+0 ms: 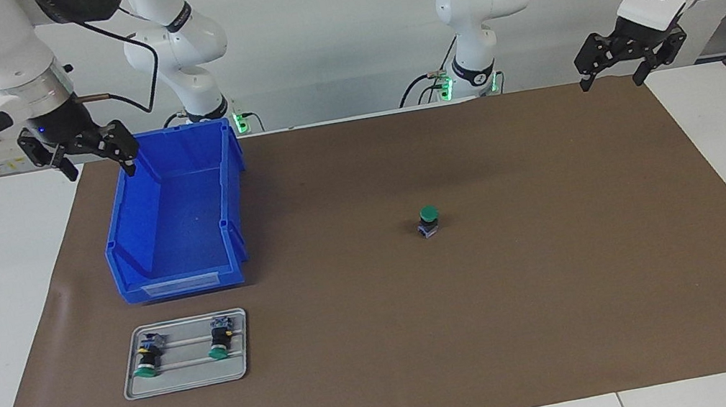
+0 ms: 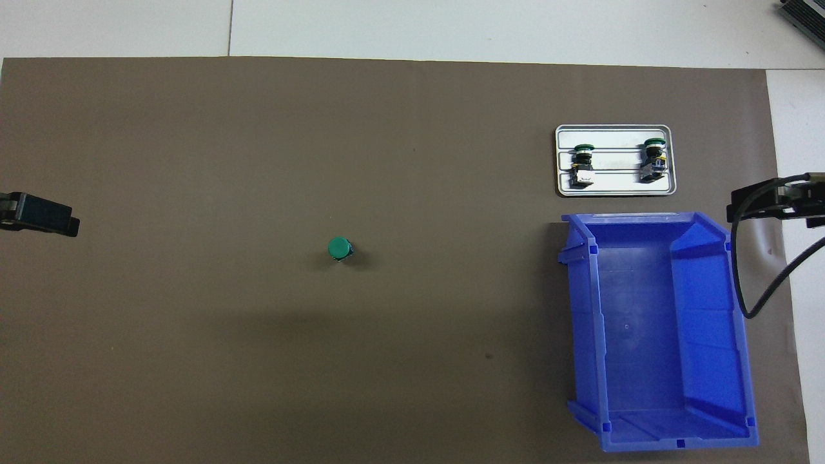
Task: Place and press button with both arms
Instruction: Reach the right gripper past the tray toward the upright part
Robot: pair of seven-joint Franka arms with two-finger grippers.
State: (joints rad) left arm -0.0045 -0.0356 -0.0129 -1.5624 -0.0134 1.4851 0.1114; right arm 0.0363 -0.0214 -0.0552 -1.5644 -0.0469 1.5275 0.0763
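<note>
button (image 2: 339, 248) upright on mat (image 2: 193, 354) | two buttons (image 2: 617, 164) in tray (image 2: 613, 189)

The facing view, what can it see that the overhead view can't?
Only the facing view shows the white arms, with the open left gripper and open right gripper raised.

Only the overhead view looks straight down into the empty blue bin.

Both show the upright button standing alone on the brown mat, and two buttons lying on the grey tray.

Bright, even light from above; soft shadows, sharp focus.
</note>
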